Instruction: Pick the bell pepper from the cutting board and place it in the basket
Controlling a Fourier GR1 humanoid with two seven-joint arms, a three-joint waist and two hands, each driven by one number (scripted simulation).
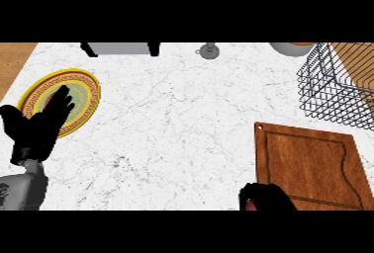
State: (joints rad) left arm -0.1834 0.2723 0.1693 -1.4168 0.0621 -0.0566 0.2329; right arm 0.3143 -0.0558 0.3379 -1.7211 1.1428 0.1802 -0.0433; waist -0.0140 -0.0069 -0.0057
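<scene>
The wooden cutting board lies at the lower right with nothing on its surface. At the view's bottom edge, just off the board's near left corner, my right hand is curled shut. A small reddish patch, the bell pepper, shows at the hand's left side; the fingers hide the rest of it. The wire basket stands at the far right, beyond the board. My left hand rests open at the left edge, fingers up, overlapping a plate.
A round yellow patterned plate lies at the left, partly under my left hand. At the counter's back stand a grey appliance, a small grey knob-like object and a white bowl. White marble counter fills the middle.
</scene>
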